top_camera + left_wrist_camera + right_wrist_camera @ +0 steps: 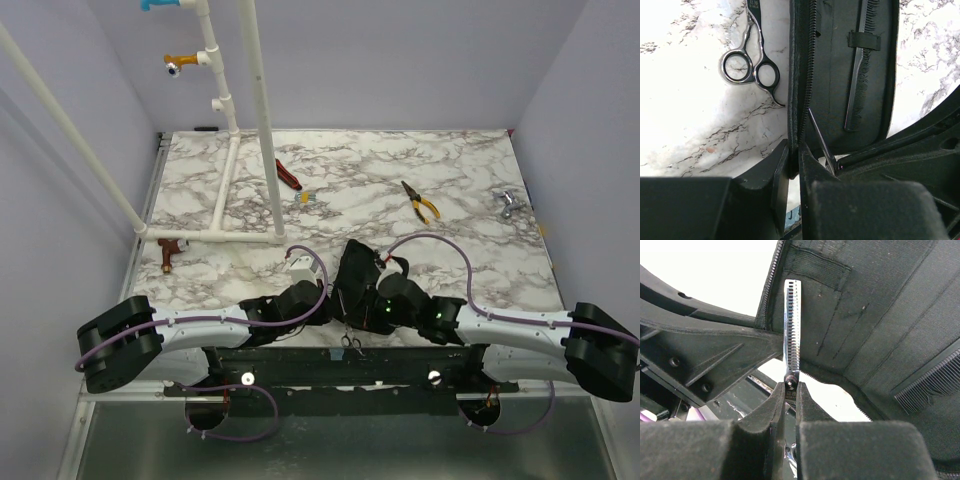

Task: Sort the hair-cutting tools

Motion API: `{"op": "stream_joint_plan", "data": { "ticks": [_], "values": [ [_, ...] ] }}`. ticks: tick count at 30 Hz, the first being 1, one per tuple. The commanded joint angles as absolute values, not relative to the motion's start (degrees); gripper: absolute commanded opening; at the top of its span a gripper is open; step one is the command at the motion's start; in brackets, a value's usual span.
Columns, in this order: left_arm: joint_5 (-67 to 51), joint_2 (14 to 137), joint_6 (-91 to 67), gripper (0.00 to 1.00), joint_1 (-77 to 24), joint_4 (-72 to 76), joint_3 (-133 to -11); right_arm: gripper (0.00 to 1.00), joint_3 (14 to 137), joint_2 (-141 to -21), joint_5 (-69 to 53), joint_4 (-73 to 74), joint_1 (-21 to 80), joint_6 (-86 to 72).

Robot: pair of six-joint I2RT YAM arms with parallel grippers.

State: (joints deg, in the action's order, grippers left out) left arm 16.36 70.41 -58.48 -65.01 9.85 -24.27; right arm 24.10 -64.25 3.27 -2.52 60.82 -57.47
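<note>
A black zip case (352, 275) stands open in the middle of the table, between my two arms. My left gripper (794, 150) is shut on the case's zipped edge (799, 75). Inside it, a long black comb (860, 85) sits under an elastic strap. A pair of silver scissors (751, 65) lies flat on the marble beside the case. My right gripper (790, 387) is shut on a second silver pair at the pivot. Its toothed blade (792, 325) points up against the case lining (880, 315). The comb's teeth (930, 385) show at the right. Silver finger rings (350, 342) show at the near table edge.
Yellow-handled pliers (421, 201) lie at the far right and a red-and-black-handled tool (288, 174) at the far middle. A white pipe frame (240, 150) rises from the far left. A small silver object (508, 203) sits near the right wall and a brown object (167, 253) at the left.
</note>
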Motion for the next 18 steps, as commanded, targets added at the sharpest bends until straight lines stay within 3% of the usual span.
{"op": "stream_joint_plan", "data": {
  "ticks": [1,18],
  "values": [
    [17.31,70.77,-58.97,0.12,-65.76,10.68,-23.29,0.01,22.90,-64.86,4.98,-3.79,61.31,-58.74],
    [16.79,71.52,-58.10,0.11,-66.93,10.72,-23.47,0.01,24.78,-69.71,10.60,-6.62,61.34,-59.03]
  ]
}}
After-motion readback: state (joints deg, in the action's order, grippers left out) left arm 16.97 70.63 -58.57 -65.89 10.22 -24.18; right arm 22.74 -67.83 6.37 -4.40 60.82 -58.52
